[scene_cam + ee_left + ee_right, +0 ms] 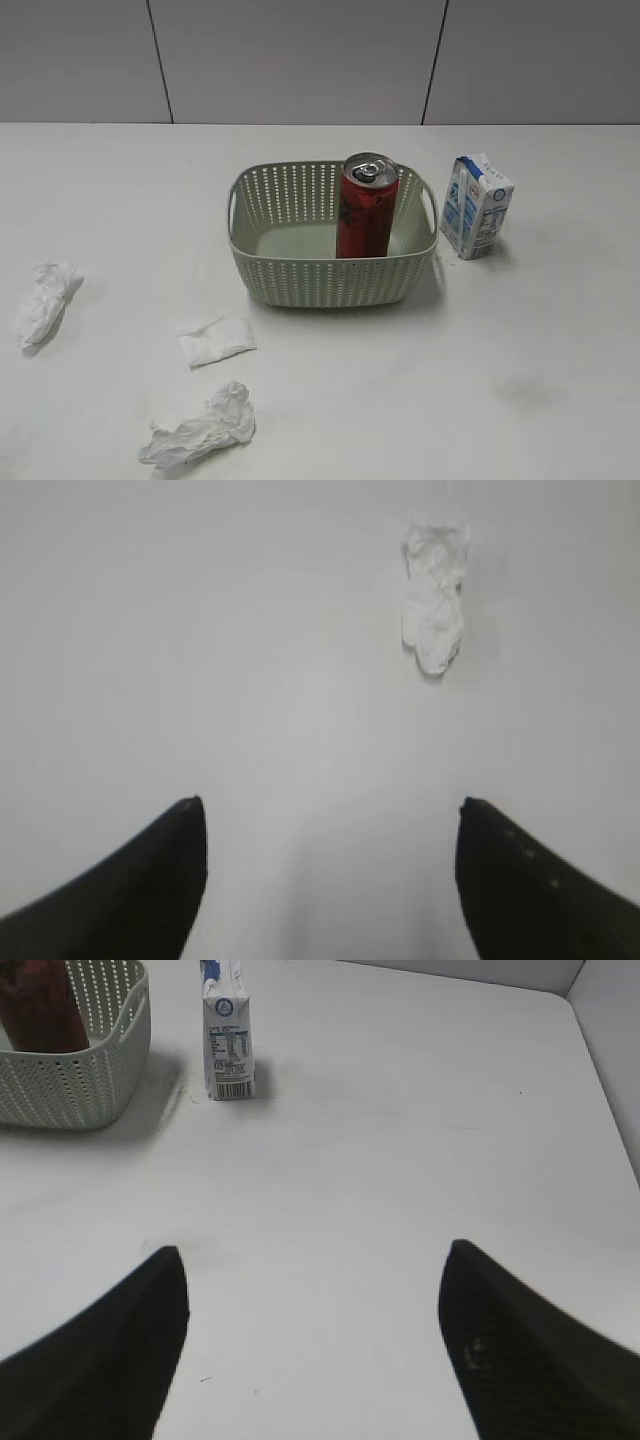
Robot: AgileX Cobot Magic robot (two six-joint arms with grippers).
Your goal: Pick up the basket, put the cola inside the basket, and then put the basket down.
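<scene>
Cola (pixel 367 206), a slim red metal can, stands upright in perforated plastic basket (pixel 330 283); both grippers' jaws spread.

a carton (pixel 477 206) stands upright on the counter (pixel 540 350); three crumpled tissues (pixel 199 428) lie apart at the left.

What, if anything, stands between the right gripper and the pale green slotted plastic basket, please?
Nothing visible does. From the open right gripper, bare white table runs to the pale green slotted plastic basket; the white-and-blue carton stands just beside it.
</scene>
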